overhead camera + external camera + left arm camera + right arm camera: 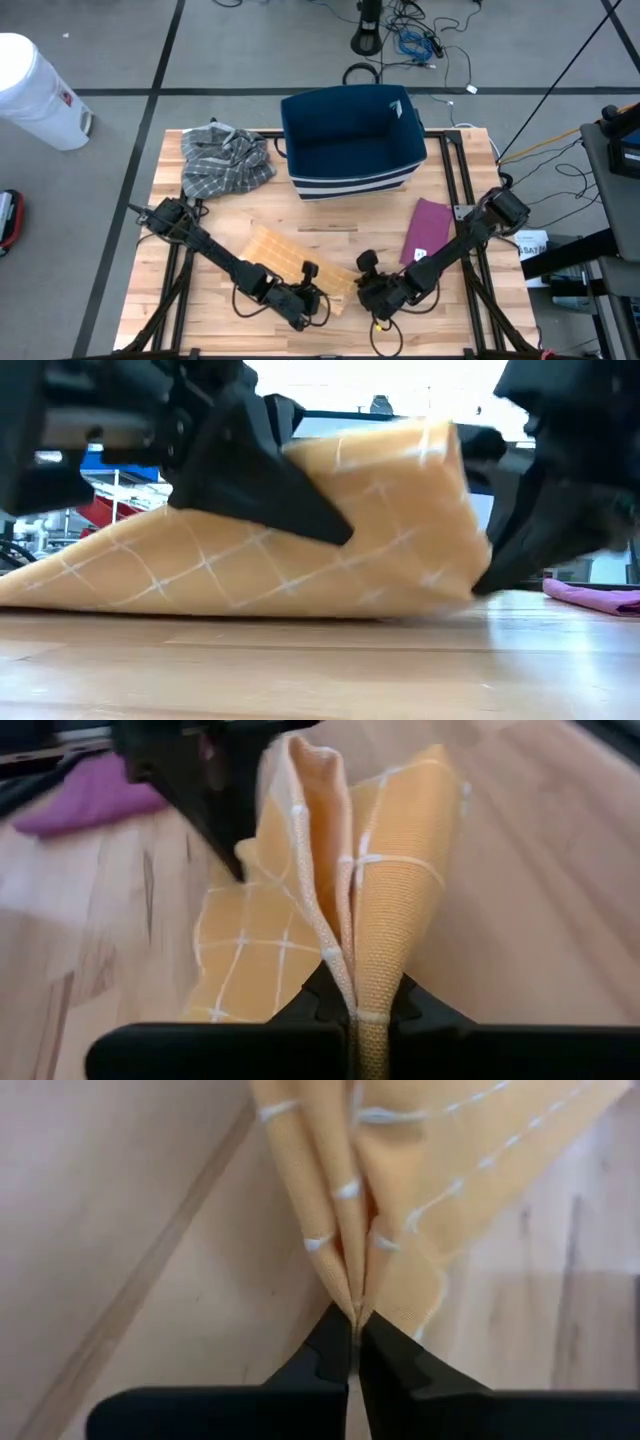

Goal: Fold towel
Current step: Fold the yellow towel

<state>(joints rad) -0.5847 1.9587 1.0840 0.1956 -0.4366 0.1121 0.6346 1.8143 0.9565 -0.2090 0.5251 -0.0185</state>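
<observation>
The orange checked towel (283,256) lies on the near-middle of the wooden table (340,225), its long axis running from its far-left end toward the grippers. Left gripper (303,300) pinches one near corner, right gripper (377,294) pinches the other, both corners lifted. So the fold likely goes away from both jaws, toward the flat far end.

We see the left gripper (357,1016) clamped on a bunched fold of the orange grid towel (375,870), lifted off the wooden table (540,890). Purple cloth (90,795) lies well apart behind.
</observation>
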